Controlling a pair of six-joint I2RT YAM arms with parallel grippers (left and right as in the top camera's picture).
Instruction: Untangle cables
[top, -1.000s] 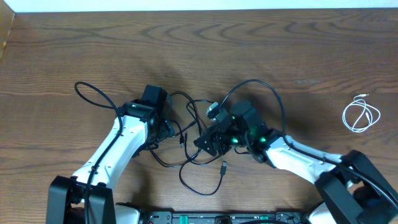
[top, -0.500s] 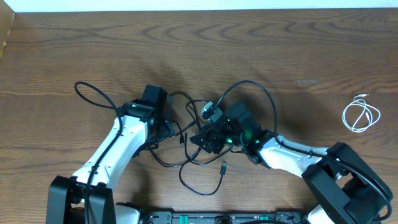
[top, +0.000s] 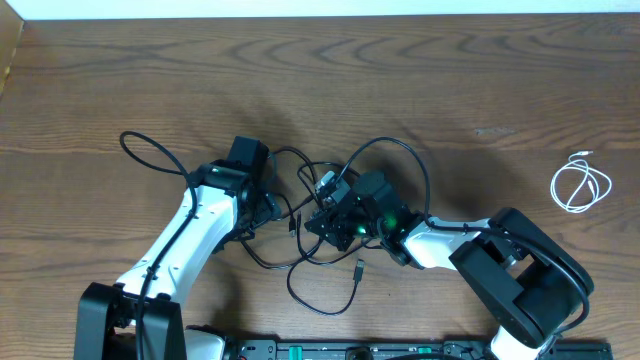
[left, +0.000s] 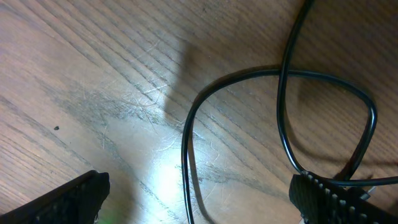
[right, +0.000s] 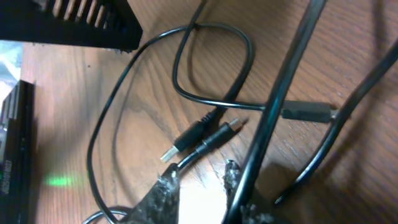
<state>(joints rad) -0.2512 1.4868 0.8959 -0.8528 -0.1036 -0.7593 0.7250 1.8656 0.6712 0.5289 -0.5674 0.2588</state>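
Black cables (top: 322, 296) lie tangled at the table's middle, with loops reaching left (top: 150, 146) and up over the right arm (top: 400, 148). A short white cable (top: 581, 186) lies coiled apart at the far right. My left gripper (top: 265, 205) stands wide open over the tangle's left side, and one black cable (left: 186, 168) runs between its fingers untouched. My right gripper (right: 199, 177) is low in the tangle, its jaws a narrow gap apart over lit wood. A plug-ended cable (right: 208, 142) reaches its left fingertip (right: 166, 185). A thicker black strand (right: 280, 93) crosses its right fingertip.
A loose plug (top: 359, 267) lies just below the right gripper. A second plug end (right: 305, 113) rests to its right in the right wrist view. Robot bases and a black rail (top: 350, 350) line the front edge. Bare wood spreads behind the tangle.
My right gripper has slid left into the tangle and its jaws have narrowed a lot. The loop over it shifted left too. The left arm has stayed still.
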